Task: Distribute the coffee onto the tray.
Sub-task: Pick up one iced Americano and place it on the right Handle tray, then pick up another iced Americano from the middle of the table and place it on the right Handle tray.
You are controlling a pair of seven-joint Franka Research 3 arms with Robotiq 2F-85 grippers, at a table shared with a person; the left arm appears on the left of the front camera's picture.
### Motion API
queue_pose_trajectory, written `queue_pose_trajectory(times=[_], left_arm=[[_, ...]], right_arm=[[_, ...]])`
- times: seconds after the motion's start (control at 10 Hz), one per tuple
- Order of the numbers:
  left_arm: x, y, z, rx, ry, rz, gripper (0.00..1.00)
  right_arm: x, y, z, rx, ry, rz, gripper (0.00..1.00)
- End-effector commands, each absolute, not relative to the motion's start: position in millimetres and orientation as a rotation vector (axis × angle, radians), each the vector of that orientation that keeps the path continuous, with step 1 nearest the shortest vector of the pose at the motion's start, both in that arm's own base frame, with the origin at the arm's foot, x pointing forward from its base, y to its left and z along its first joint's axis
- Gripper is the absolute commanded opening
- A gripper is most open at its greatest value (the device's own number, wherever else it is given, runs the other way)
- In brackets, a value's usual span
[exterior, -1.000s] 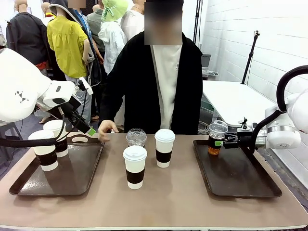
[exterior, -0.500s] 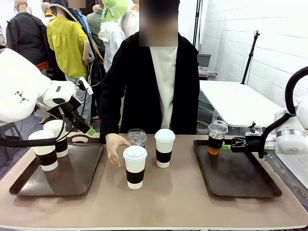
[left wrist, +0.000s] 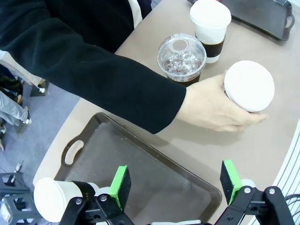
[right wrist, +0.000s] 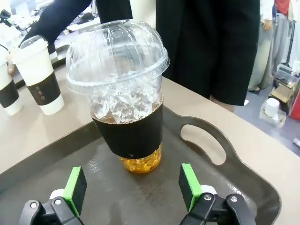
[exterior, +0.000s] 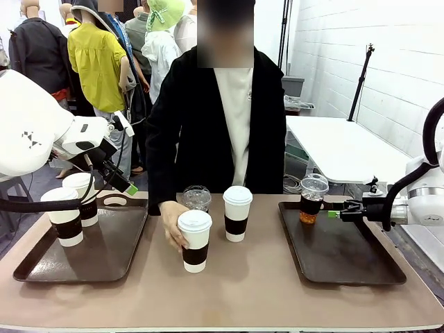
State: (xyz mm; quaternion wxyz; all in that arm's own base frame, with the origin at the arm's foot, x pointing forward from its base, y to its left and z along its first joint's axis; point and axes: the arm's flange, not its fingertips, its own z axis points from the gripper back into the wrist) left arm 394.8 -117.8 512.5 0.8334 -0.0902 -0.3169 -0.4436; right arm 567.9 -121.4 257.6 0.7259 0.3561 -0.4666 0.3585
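An iced coffee cup (exterior: 312, 199) (right wrist: 124, 93) with a dome lid and black sleeve stands on the right tray (exterior: 347, 260) (right wrist: 234, 187). My right gripper (exterior: 335, 212) (right wrist: 132, 187) is open just to its right, clear of it. Two white lidded cups (exterior: 64, 216) (exterior: 83, 198) stand on the left tray (exterior: 104, 257) (left wrist: 140, 168). My left gripper (exterior: 126, 184) (left wrist: 176, 180) hangs open above that tray's far edge. On the table between the trays, a person's hand (exterior: 172, 225) (left wrist: 211, 105) grips a white cup (exterior: 195, 239) (left wrist: 249, 86). Behind it stand another white cup (exterior: 237, 213) (left wrist: 210, 23) and an iced cup (exterior: 197, 198) (left wrist: 181, 57).
The person stands at the table's far side, one sleeve (left wrist: 93, 70) reaching over the table beside the left tray. Bare tray floor lies in front of the iced cup on the right tray and to the right of the cups on the left tray.
My right gripper has drawn back to the right, away from the iced cup left standing on the tray. The person's hand moved from the left tray's corner to the front white cup.
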Motion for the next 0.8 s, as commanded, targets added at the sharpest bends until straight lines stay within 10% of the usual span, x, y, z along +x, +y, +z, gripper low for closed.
queue_pose_trajectory(times=[0.0,0.7], left_arm=[[395.4,-116.2,510.5,-0.209,-0.670,-0.937,1.00],[395.4,-116.2,510.5,-0.209,-0.670,-0.937,1.00]], right_arm=[[573.3,-121.0,252.6,0.807,-1.032,0.797,1.00],[573.3,-121.0,252.6,0.807,-1.032,0.797,1.00]])
